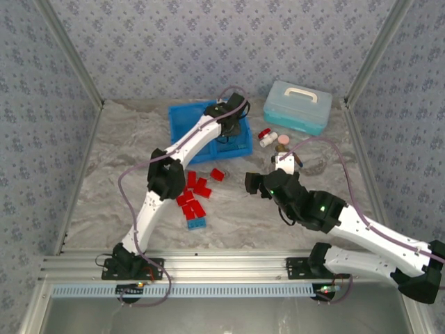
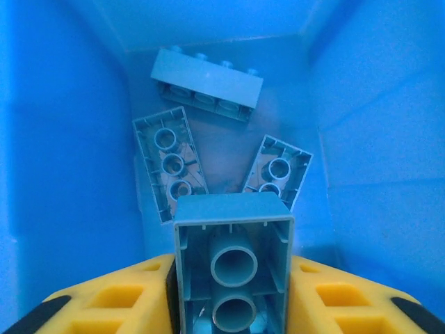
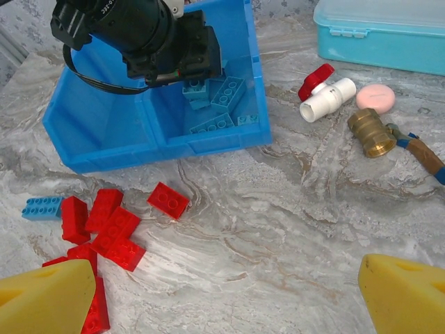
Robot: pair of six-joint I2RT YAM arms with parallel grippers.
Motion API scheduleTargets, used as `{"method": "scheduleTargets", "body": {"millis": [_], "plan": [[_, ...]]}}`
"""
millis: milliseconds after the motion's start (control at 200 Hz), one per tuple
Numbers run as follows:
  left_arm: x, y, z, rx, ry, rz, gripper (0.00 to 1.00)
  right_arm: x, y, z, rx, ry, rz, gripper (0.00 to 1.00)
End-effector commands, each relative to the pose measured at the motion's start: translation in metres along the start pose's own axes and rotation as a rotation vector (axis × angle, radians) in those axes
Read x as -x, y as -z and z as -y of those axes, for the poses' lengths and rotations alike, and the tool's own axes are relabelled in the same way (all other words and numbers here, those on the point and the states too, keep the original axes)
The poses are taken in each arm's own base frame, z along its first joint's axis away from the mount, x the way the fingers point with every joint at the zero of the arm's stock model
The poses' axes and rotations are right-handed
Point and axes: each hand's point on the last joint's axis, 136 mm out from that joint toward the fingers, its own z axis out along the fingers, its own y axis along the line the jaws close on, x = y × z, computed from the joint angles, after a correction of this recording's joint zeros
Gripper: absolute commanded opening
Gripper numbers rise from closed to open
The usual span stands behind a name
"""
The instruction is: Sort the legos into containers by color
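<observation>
My left gripper (image 1: 233,122) reaches down into the right compartment of the blue bin (image 1: 182,120). Its yellow fingers (image 2: 118,303) are opening around a light blue lego (image 2: 233,261), hollow side toward the camera. Below it, three light blue legos (image 2: 206,82) lie on the compartment floor. Several red legos (image 1: 194,197) and two light blue legos (image 1: 197,223) lie in a cluster on the table in front of the bin. My right gripper (image 3: 226,299) hovers open over bare table, right of the red legos (image 3: 111,226) and a lone red one (image 3: 167,200).
A pale teal lidded case (image 1: 297,106) stands at the back right. Between it and the bin lie a white valve with a red handle (image 3: 323,94), a pink disc (image 3: 375,97) and a brass fitting (image 3: 367,132). The bin's left compartment (image 3: 104,118) shows bare floor.
</observation>
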Motion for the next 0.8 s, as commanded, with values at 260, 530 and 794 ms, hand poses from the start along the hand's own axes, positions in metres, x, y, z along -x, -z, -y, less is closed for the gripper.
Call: {"method": "scheduleTargets", "body": {"millis": [260, 530, 794], "plan": [[0.047, 0.075, 0.02, -0.151, 0.052, 0.115, 0.64, 0.007, 0.01, 0.008, -0.029, -0.002, 0.018, 1.0], [0.063, 0.176, -0.015, -0.145, 0.061, 0.211, 0.66, 0.008, 0.01, 0.006, -0.022, -0.01, 0.02, 1.0], [0.028, 0.234, -0.109, -0.015, 0.085, 0.328, 0.71, 0.007, 0.009, 0.004, -0.019, -0.007, 0.016, 1.0]]}}
